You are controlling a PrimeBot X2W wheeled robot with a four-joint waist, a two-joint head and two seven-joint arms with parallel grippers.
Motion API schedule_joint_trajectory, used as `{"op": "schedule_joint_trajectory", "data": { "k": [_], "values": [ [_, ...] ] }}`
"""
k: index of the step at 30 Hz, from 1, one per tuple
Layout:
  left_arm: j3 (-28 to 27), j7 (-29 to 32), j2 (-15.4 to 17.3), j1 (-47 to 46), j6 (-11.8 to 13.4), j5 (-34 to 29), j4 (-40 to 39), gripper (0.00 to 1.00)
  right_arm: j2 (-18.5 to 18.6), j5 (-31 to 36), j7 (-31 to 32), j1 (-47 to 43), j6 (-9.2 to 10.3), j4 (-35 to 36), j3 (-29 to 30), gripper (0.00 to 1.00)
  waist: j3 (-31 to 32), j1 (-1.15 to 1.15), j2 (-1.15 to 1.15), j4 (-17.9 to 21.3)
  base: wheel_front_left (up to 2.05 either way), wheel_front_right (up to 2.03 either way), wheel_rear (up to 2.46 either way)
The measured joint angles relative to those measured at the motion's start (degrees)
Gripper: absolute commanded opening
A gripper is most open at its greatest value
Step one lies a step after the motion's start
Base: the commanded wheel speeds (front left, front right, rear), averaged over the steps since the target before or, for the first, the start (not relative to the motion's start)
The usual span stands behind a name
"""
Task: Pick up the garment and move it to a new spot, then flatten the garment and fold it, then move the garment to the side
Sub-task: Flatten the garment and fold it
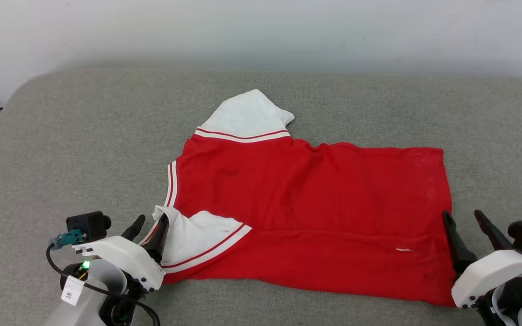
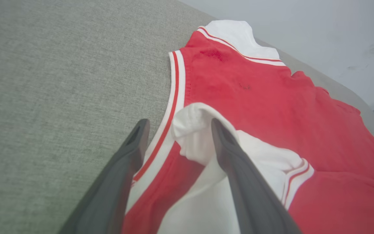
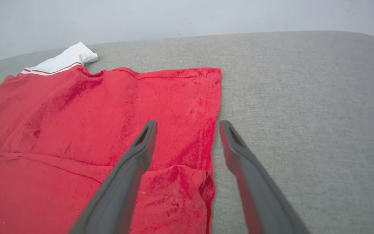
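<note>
**My tally: one shirt, two grippers**

I count one garment [image 1: 315, 213], a red jersey shirt. It has two white sleeves, the far sleeve [image 1: 247, 115] and the near sleeve [image 1: 193, 240], and I can see three red-and-white striped bands on it.

I have two grippers, my left gripper [image 1: 152, 218] and my right gripper [image 1: 461, 213]. Each has two dark fingers [image 1: 456, 244], which makes four. Two green lights glow, one on each wrist. One white label [image 1: 72, 292] and one black cable [image 1: 107, 292] sit on my left arm.

There is one grey padded surface [image 1: 84, 136] and one pale wall [image 1: 261, 27].
</note>
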State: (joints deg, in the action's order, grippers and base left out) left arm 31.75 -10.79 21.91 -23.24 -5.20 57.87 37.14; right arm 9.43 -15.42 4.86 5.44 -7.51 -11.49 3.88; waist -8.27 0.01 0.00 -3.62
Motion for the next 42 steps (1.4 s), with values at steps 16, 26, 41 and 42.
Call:
{"op": "schedule_joint_trajectory", "data": {
  "k": [16,26,41,42],
  "values": [
    [-0.6,16.5,12.5,2.0,5.1,3.1,-13.0,1.00,-4.2,5.8,-2.5,-7.2,0.00,12.2,2.7,1.00,6.5,-0.01,0.00,0.9,0.00,0.00,0.00],
    [0.4,36.1,20.6,4.6,11.1,9.7,-25.6,1.00,-5.5,6.8,-1.0,-8.7,0.00,17.3,1.9,1.00,5.3,-0.01,0.00,3.0,0.00,0.00,0.00],
    [1.9,43.2,17.2,6.2,11.6,15.6,-19.7,0.80,-6.4,5.9,-0.9,-6.2,0.00,16.6,1.7,1.00,-1.6,-0.01,0.00,6.4,0.00,0.00,0.00],
    [1.7,43.3,16.9,6.0,10.9,16.0,-19.1,0.44,-6.4,5.8,-0.9,-6.2,0.00,16.5,1.9,1.00,-1.7,-0.01,0.00,6.5,0.00,0.00,0.00]
  ]
}}
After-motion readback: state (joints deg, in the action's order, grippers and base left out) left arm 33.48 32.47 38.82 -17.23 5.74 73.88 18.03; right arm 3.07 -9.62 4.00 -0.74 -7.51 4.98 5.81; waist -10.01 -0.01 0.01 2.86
